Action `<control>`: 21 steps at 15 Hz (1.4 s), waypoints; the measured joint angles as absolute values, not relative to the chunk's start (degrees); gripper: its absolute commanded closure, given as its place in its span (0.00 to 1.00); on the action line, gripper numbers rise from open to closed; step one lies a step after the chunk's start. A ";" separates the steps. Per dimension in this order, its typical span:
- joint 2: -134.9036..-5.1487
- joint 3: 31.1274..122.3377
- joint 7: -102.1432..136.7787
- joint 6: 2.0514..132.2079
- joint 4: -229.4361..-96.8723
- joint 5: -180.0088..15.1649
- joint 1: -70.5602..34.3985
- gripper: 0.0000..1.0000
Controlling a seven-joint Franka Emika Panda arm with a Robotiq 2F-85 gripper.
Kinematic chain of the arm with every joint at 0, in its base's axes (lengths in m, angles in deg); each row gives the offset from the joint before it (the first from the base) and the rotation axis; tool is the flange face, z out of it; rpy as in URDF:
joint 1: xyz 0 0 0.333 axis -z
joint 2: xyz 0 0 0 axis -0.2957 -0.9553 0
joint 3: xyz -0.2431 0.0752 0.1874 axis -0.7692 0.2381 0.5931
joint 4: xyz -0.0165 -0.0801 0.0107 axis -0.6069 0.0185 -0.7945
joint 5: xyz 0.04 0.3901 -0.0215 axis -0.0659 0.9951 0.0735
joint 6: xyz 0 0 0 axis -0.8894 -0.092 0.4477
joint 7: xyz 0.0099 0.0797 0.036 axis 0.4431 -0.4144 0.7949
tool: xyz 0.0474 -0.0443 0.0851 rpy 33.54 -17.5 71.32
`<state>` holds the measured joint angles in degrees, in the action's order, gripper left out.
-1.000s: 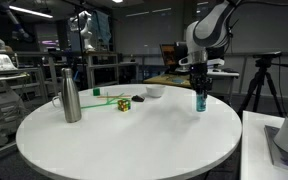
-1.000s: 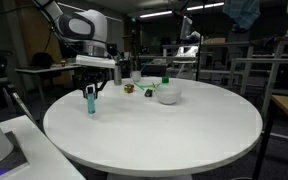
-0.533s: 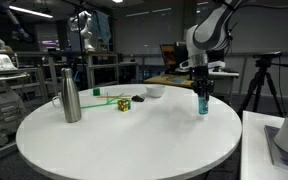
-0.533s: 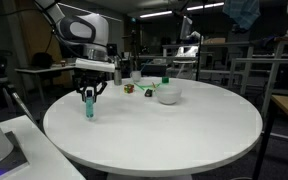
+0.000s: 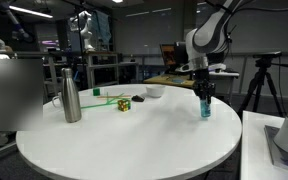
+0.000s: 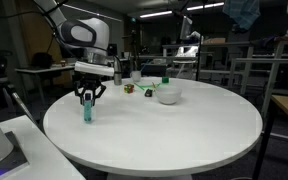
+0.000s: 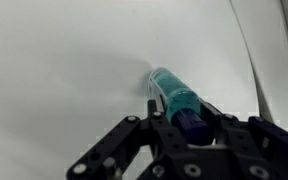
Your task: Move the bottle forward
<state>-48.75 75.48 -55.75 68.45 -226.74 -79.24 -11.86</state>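
The gripper (image 5: 204,96) is closed around the bottle's (image 5: 205,109) upper part. The bottle is upright directly beneath it, base at the table (image 5: 134,140) (near the rim), well apart from the steel flask (image 5: 71,95).

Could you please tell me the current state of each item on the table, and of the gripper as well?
gripper: pointing down, shut on the bottle's upper part.
bottle: upright, gripped at the top, near the edge of the table.
steel flask: upright, standing free, untouched.
cube: resting on the table, untouched.
white bowl: right way up on the table; contents not visible.
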 measured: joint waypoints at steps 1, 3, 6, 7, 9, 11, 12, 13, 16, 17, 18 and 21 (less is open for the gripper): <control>-48.76 75.48 -55.74 68.45 -226.74 -79.25 -11.86 0.65; -48.76 75.48 -55.74 68.45 -226.74 -79.25 -11.86 0.65; -48.76 75.48 -55.74 68.45 -226.74 -79.25 -11.86 0.65; -48.76 75.48 -55.74 68.45 -226.74 -79.25 -11.86 0.65; -48.76 75.48 -55.74 68.45 -226.74 -79.25 -11.86 0.65; -48.76 75.48 -55.74 68.45 -226.74 -79.25 -11.86 0.65; -48.76 75.48 -55.74 68.45 -226.74 -79.25 -11.86 0.90; -48.76 75.48 -55.74 68.45 -226.73 -79.25 -11.86 0.90; -48.76 75.48 -55.74 68.44 -226.74 -79.23 -11.86 0.90; -48.77 75.48 -55.74 68.44 -226.74 -79.23 -11.86 0.90; -48.78 75.48 -55.75 68.44 -226.74 -79.23 -11.86 0.90; -48.94 75.48 -55.87 68.44 -226.74 -79.23 -11.86 0.90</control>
